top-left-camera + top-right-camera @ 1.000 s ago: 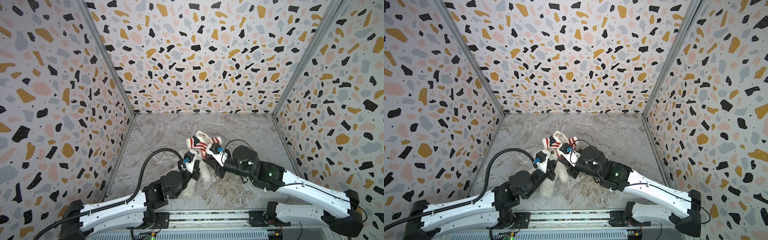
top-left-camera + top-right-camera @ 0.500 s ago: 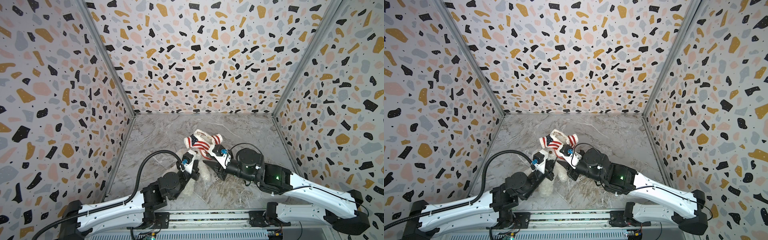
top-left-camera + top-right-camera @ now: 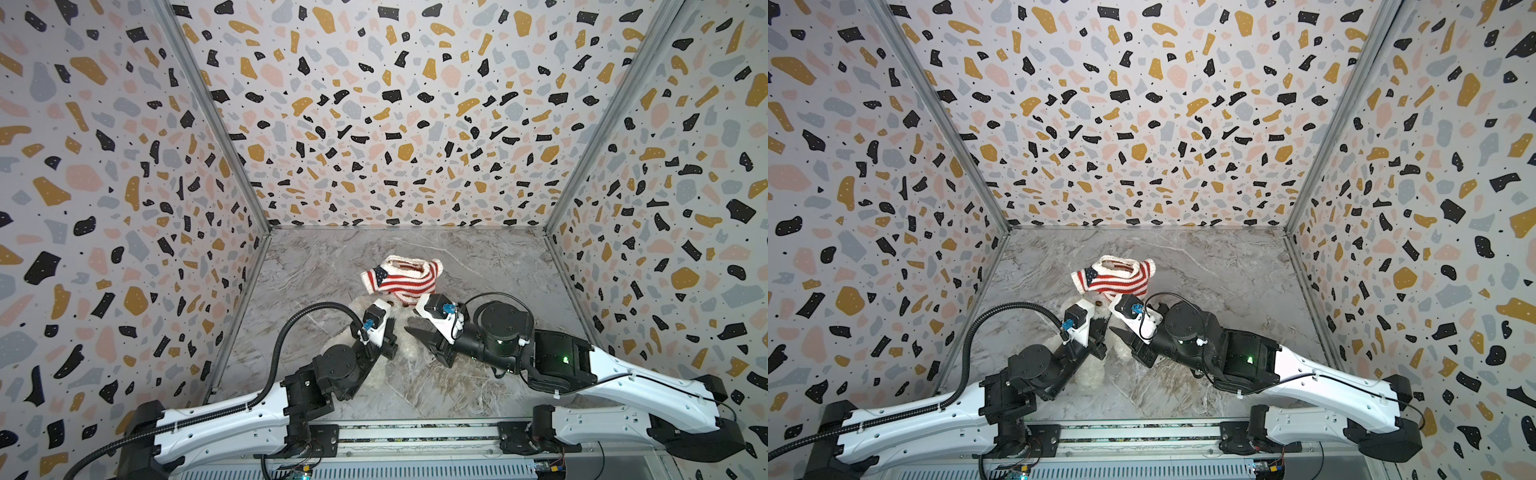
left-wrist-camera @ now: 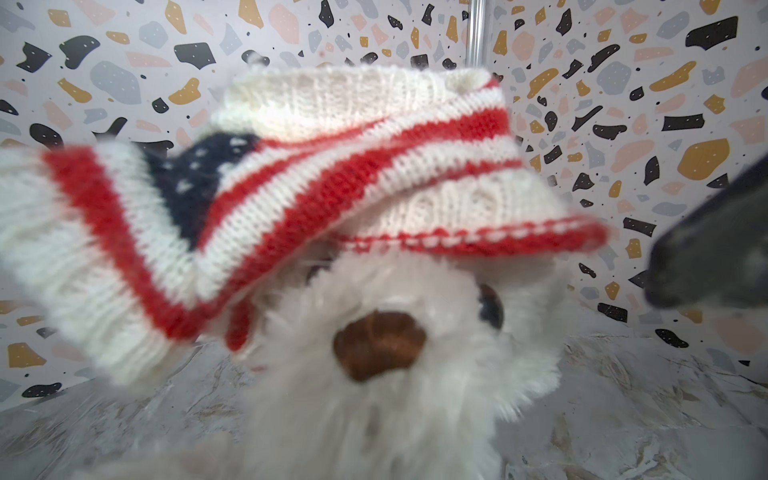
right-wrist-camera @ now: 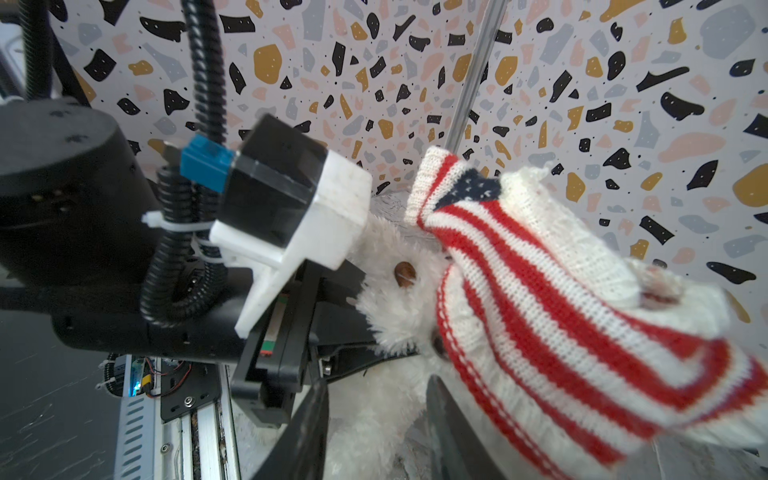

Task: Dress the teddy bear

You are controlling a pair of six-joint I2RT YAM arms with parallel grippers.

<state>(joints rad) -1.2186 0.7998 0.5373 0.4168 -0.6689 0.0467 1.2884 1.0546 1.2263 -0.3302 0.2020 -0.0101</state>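
The bear (image 3: 407, 347) is mid-worktop (image 3: 478, 270), toward the front edge, with a sweater (image 3: 401, 280) draped over its head. The left gripper (image 5: 357, 320) is clamped on its fur. The right gripper (image 5: 376, 424) stands part-open beside it, empty.

We count one bear (image 4: 374, 415), one sweater (image 3: 401, 279), two arm cables, one floor (image 3: 478, 266), two arms (left arm (image 3: 232, 419), right arm (image 3: 631, 386)), two grippers (left gripper (image 3: 388, 347), right gripper (image 5: 376, 432)), and three walls: the wall at nine o'clock (image 3: 104, 208), the wall at twelve (image 3: 395, 124), the wall at three (image 3: 685, 208).
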